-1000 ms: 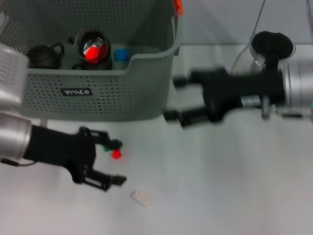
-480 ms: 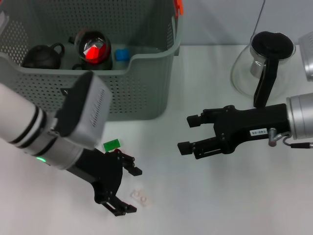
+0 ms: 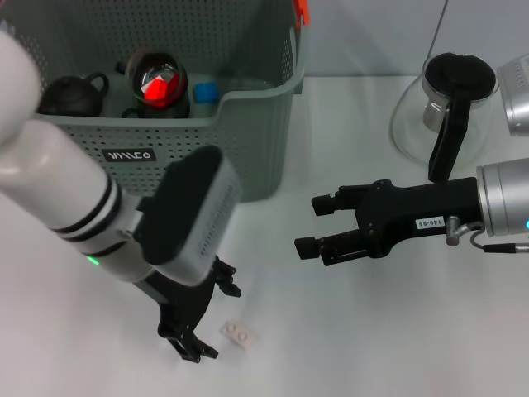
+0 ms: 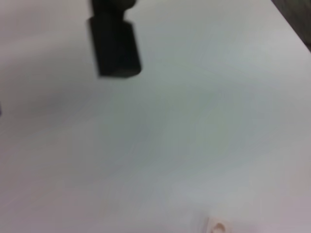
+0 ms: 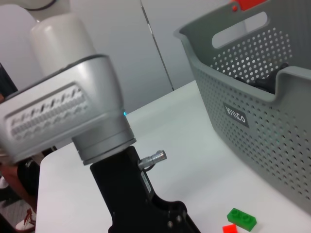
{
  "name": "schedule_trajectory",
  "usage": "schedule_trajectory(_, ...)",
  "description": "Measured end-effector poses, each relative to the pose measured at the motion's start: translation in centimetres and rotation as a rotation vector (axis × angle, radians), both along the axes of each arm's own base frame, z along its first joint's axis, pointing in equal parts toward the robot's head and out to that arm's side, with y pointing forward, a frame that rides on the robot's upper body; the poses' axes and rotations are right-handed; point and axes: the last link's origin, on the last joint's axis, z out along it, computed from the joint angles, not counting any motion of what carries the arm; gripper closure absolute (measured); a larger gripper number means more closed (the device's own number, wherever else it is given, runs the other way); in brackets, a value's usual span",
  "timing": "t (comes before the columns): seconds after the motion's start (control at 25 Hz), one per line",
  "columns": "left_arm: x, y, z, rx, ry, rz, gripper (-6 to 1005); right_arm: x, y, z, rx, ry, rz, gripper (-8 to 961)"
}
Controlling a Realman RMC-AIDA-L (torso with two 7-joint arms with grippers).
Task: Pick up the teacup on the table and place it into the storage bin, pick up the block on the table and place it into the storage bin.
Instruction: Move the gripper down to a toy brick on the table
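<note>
The storage bin (image 3: 207, 141), a grey-green perforated basket with a dipped front rim, sits at about 11 o'clock on the white table (image 3: 372, 331) in the head view. An orange clip (image 3: 302, 10) sits on its far right corner and a small black label (image 3: 130, 155) on its front wall. Inside lie a dark teapot (image 3: 73, 93), a dark teacup with a red faceted piece in it (image 3: 155, 83) and something blue (image 3: 204, 91); whether the cup is the task's teacup cannot be told.

A small pale block (image 3: 238, 333) lies flat on the table at about 6 o'clock, well clear of the bin. Just beside it, at its 9 o'clock, the left gripper (image 3: 211, 318) hangs low with its black fingers spread and nothing between them; they do not touch the block. The left arm's grey-and-white wrist housing covers the table in front of the bin. The left wrist view is blurred, showing only bare white table, one dark fingertip (image 4: 114, 46) and the edge of the pale block (image 4: 216, 225) cut off by the frame.

The right gripper (image 3: 312, 223) hovers at about 3 o'clock, pointing toward the bin, spread and empty. Behind it at 1 o'clock stands a glass carafe with a black lid and handle (image 3: 442, 116).

The right wrist view shows a green block (image 5: 242, 218) and part of a red block (image 5: 231, 228) on the table in front of the bin; a plain grey wall lies behind.
</note>
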Motion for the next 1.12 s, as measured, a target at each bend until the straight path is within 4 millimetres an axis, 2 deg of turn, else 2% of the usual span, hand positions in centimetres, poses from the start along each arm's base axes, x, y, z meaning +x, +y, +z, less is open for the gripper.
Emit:
schedule_trajectory(0.44,3.3,-0.7,-2.4,-0.069,0.161,-0.213,139,0.4,0.3,-0.2,0.02,0.005,-0.021,30)
schedule_trajectory(0.76,4.0,-0.8,-3.9,-0.087,0.23,-0.272,139,0.1,0.6,-0.2,0.042,0.0,0.002,31)
schedule_trajectory(1.04,4.0,-0.9,-4.2,-0.09,0.262,-0.279,139,0.0,0.7,-0.3,0.05,0.003,0.007,30)
schedule_trajectory(1.12,3.9,-0.9,-4.2,-0.089,0.264,-0.277,188,0.0,0.7,-0.3,0.051,0.004,0.005,29)
